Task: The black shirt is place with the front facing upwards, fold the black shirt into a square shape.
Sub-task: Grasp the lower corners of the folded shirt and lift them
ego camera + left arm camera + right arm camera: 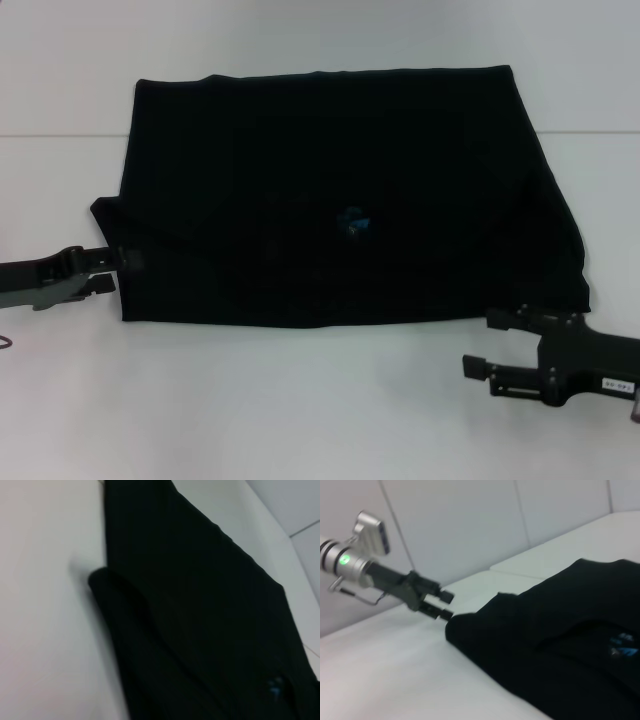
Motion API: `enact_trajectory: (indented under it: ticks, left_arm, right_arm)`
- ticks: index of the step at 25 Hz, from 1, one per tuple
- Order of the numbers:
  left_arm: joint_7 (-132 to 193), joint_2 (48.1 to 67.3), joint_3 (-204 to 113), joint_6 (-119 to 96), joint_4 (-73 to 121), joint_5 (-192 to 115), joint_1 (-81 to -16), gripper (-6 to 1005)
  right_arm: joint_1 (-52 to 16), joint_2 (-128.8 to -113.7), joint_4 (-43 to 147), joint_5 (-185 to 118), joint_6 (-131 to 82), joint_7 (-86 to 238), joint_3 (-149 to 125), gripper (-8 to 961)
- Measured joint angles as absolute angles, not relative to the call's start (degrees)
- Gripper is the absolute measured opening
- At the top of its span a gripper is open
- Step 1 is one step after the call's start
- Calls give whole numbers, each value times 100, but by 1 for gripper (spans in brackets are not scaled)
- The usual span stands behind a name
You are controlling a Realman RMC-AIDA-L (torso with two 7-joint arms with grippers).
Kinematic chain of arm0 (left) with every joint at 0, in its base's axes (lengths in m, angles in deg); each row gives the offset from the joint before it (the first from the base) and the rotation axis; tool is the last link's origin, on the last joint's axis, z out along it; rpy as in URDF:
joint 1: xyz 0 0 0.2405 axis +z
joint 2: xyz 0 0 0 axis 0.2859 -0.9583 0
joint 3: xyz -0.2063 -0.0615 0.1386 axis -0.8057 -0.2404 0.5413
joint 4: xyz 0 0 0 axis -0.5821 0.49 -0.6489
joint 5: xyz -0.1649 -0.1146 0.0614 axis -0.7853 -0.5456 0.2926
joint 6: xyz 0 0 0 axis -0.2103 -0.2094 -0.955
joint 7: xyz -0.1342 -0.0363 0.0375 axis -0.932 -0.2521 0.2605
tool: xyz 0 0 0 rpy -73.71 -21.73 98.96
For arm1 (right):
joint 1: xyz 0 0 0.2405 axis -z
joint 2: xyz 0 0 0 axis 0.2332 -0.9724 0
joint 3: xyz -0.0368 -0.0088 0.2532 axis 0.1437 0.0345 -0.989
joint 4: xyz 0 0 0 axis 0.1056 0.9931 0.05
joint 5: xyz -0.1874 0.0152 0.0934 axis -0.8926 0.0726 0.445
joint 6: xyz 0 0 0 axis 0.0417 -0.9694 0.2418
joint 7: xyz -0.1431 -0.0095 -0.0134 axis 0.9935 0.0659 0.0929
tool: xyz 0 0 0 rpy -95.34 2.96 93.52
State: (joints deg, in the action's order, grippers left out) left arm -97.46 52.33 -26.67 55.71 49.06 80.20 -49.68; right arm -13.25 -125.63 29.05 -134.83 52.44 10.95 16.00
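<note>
- Black shirt (340,190) lies flat on the white table (300,420), folded into a rough rectangle; small blue mark (353,222) shows near its middle.
- Left gripper (112,270) sits low at the shirt's left edge, its 2 fingers spread with a gap between them, tips just touching the cloth.
- Right gripper (482,345) hovers over the table just off the shirt's near right corner, jaws spread, holding nothing.
</note>
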Motion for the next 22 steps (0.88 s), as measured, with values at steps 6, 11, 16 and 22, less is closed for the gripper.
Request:
enact_trajectory:
  ticks: [6,11,16,22]
  left_arm:
    - [-9724,5286,-2591,5319,4891,8027,-4977,719]
    - [-9722,5370,-2328,5198,4888,8030,-5036,718]
    - [-9721,5463,-2234,5250,4896,8030,-5126,718]
    - [-9754,5466,-2185,5398,4880,8021,-5160,713]
  right_arm:
    - [-1322,-12662,2935,-13566,5117,1263,1611,854]
    - [-1360,-12673,2947,-13572,5093,1257,1615,847]
    - [-1370,-12685,2951,-13576,5093,1229,1607,841]
    - [-1369,-12695,2953,-13562,5022,1152,1576,833]
